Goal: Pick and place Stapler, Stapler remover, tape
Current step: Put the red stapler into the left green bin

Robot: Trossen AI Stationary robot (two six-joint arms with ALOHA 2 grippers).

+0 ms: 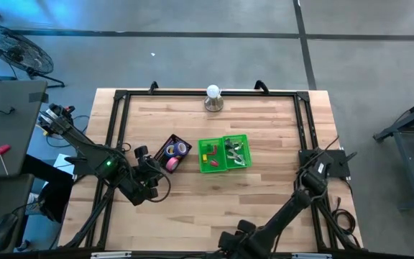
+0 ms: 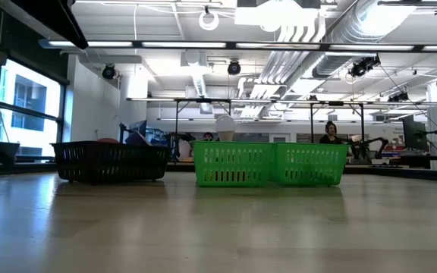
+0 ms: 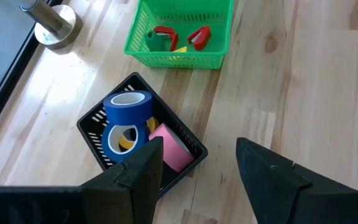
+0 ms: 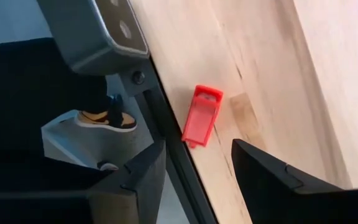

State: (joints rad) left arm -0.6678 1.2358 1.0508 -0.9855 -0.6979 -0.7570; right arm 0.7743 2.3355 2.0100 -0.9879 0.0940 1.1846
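Note:
A black basket (image 1: 172, 152) (image 2: 108, 161) holds the tape rolls: two blue ones (image 3: 128, 107), a yellow one inside the lower of them, and a pink one (image 3: 169, 146). To its right, the green two-part basket (image 1: 223, 153) (image 3: 179, 31) holds red items (image 3: 197, 36). My left gripper (image 1: 155, 180) (image 3: 197, 149) hovers open near the black basket, empty. My right gripper (image 1: 228, 248) (image 4: 197, 149) is open at the table's near edge. It points down above a small red item (image 4: 202, 115) lying flat on the wood; stapler or stapler remover, I cannot tell.
A metal stand with a white top (image 1: 213, 97) stands at the far edge. Black frame rails (image 1: 117, 122) run along the table's sides and its near edge (image 4: 166, 124). A person's shoe (image 4: 107, 118) shows on the floor beyond the near edge.

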